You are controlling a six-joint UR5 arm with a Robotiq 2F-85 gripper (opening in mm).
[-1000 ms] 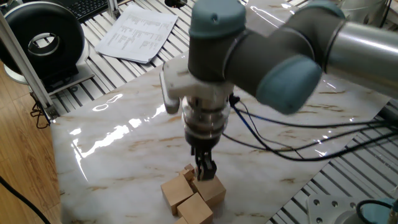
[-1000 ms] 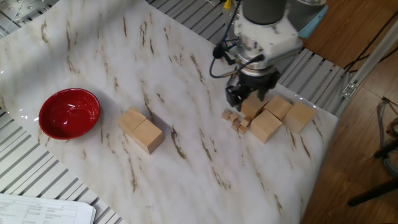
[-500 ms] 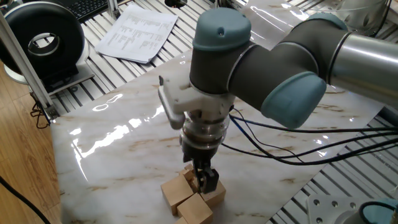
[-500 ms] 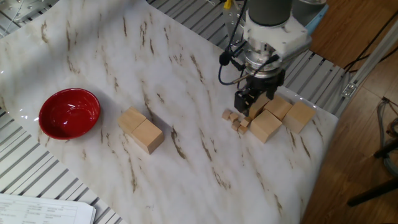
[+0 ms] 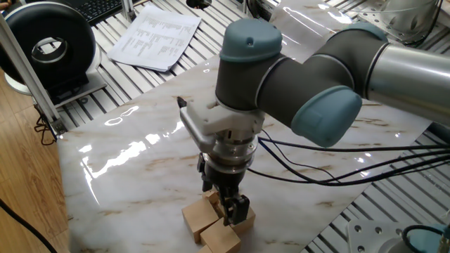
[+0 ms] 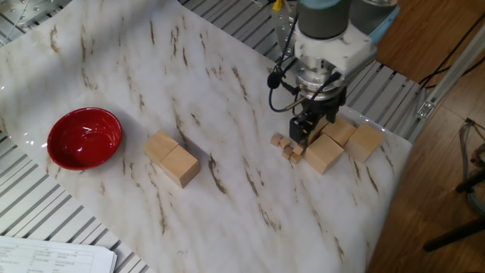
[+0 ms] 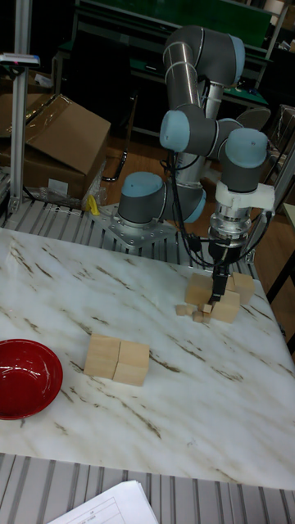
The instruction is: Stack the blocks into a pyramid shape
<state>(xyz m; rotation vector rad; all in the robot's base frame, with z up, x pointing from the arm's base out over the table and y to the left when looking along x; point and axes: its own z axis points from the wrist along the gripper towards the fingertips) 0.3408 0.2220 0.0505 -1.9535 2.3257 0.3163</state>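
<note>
While the gripper (image 6: 305, 130) is sitting low among blocks (image 6: 339, 141) at table's (image 6: 227, 189) 3 o'clock edge, can't tell jaw gap or grip; two more blocks (image 6: 173, 158) are lying at 9, w/ red bowl (image 6: 84, 137) beyond.

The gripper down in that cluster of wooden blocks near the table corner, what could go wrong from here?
The gripper is low among tightly packed blocks, so a finger might land on a neighbour or push it instead of closing cleanly on one. The tiny cubes lie right beside it and could get knocked or jammed. The outer block sits near the table edge, so a shove may tip it off.
</note>
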